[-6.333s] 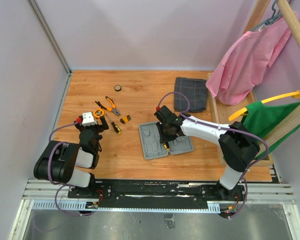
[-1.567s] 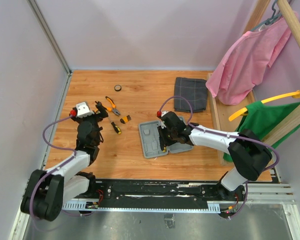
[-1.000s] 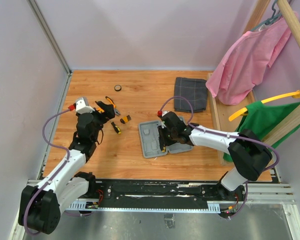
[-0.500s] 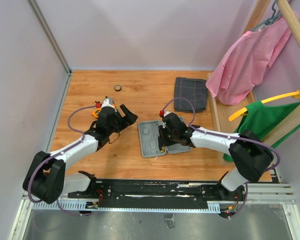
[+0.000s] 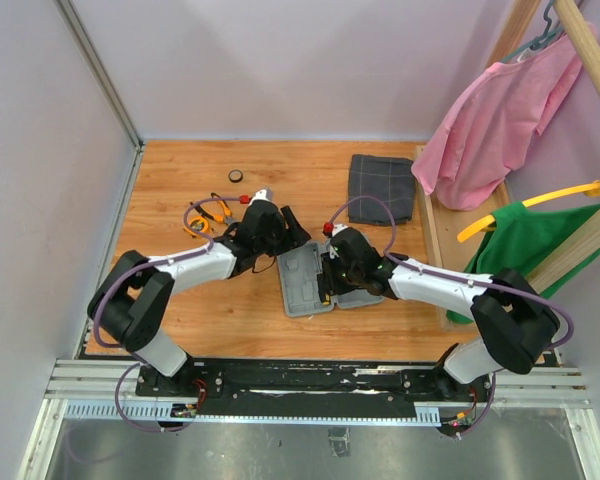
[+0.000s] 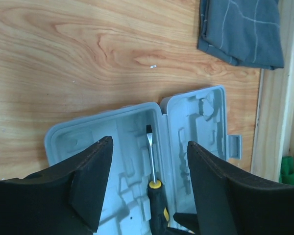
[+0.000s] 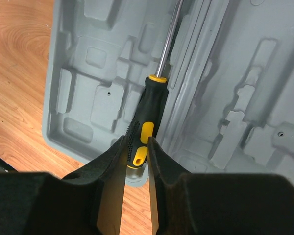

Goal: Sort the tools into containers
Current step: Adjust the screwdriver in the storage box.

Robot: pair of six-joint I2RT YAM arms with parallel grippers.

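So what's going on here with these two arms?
They are sorting tools into an open grey case. The right gripper is just over the handle of a screwdriver that lies in the case beside the hinge. The left gripper hovers open over the case, holding nothing. The pliers lie on the table to the left, not yet packed.

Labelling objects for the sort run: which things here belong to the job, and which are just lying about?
Job: open grey tool case; screwdriver under the right gripper; orange-handled pliers.
Lying about: folded checked cloth; pink garment; green garment.
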